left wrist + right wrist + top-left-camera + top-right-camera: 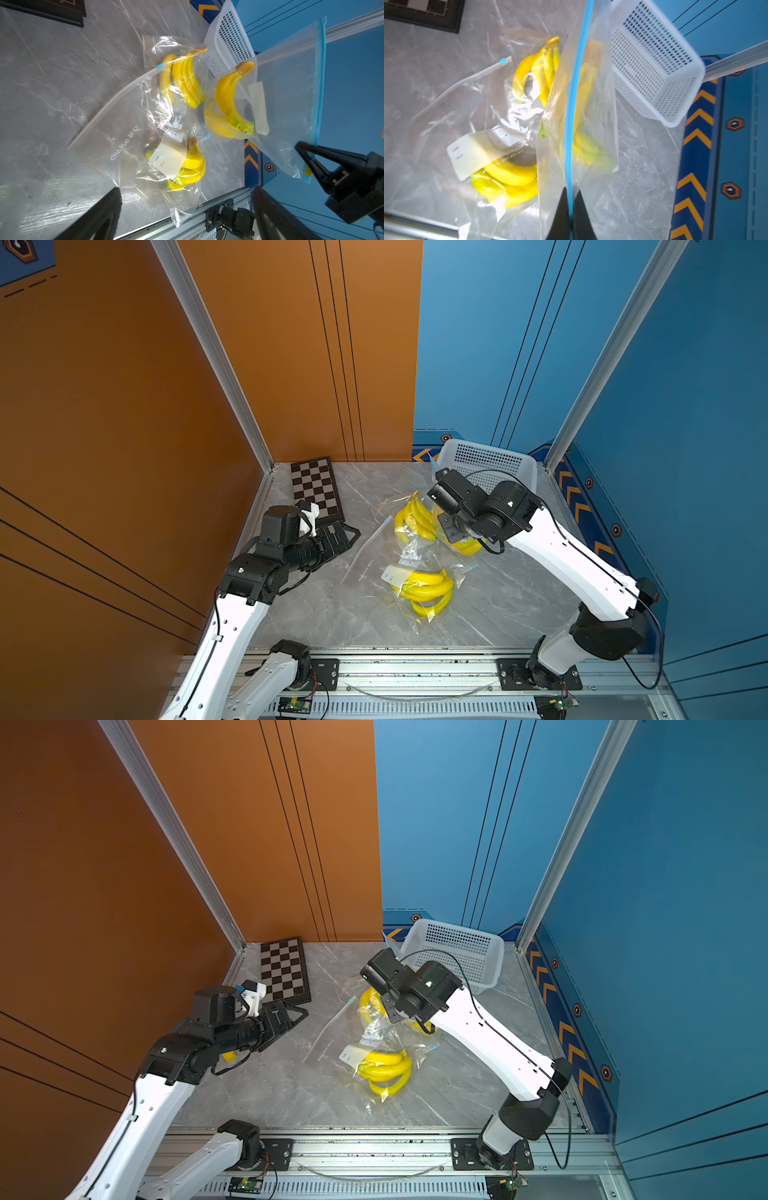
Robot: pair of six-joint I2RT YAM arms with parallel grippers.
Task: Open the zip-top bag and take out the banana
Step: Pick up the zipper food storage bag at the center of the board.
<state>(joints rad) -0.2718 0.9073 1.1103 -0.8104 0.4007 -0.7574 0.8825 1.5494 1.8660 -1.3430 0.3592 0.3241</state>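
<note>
Right claw [570,209] is pressed together on the blue zip strip [574,108] of one zip bag [291,89]. It's pinching the strip right at a corner, and the bag hangs from that edge. From the fingertips the strip runs off as one unbroken line. The banana bunch [227,108] inside has slumped to the end of the bag away from the strip. Can't tell if the bottom of that bag touches the table [511,605] or not. In both top views this bag sits a bit right of centre, mostly hidden under the right arm, with just some yellow poking out.

Left claw [186,188] is spread wide with nothing in it. In both top views it hovers left of centre, just below the chessboard [316,487], pointing toward the bags.

Two more bags of bananas lie on the table. The second bag [411,516] is about dead centre of the frame, right beside the held one. The third bag [424,591] is lower centre, with a white label [395,574] on it. The chessboard lies at the upper left of the table by the orange wall. A white basket [486,464] sits at the upper right by the blue wall.
</note>
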